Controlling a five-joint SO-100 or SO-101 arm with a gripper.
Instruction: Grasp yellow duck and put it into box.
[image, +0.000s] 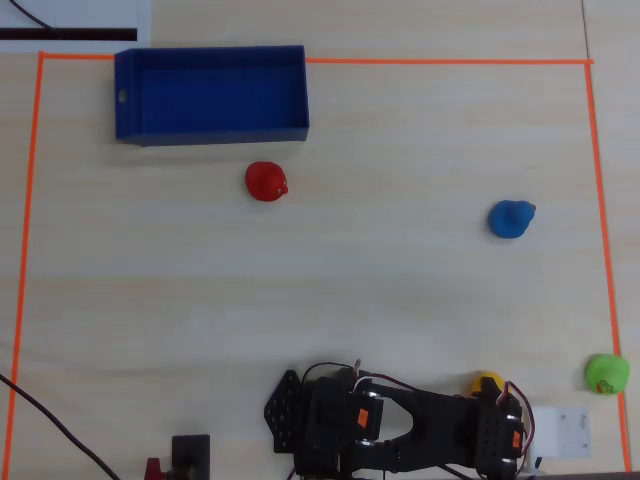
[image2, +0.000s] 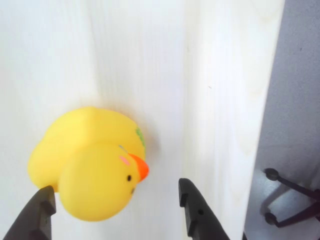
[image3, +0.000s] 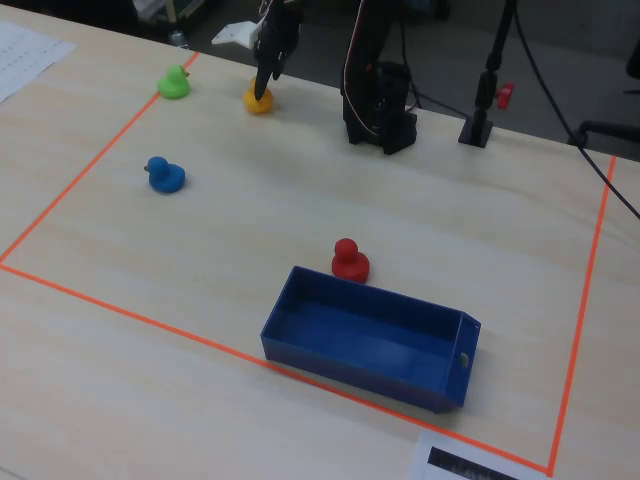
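A pale wooden bench (image: 400, 290) carries a work area outlined in orange tape (image: 450, 62). In the wrist view, the gripper (image2: 117, 202) hangs just above the bench with its two dark fingertips (image2: 192, 205) spread apart. The duck (image2: 92, 162), yellow with an orange beak, sits between them, nearer the left finger as that view shows it. Whether either finger touches the duck cannot be told. The duck rests on the bench with its beak pointing towards the right finger.

In the overhead view, only the top of the duck (image: 487, 381) shows, peeking out just beyond the black arm (image: 400, 425) at the bottom edge of the picture. In the fixed view, the arm leans down from its base (image3: 378, 110) and the gripper (image3: 262, 90) meets the duck (image3: 258, 100) near the far edge of the bench.

The box (image: 210, 95), dark blue with low walls, lies well apart from the gripper, at the opposite end of the taped area. A red duck (image: 267, 181) stands near the box's long side, also far from the gripper. A blue duck (image: 511, 218) sits partway between. A green duck (image: 606, 373) is near the gripper, just beside the tape line.
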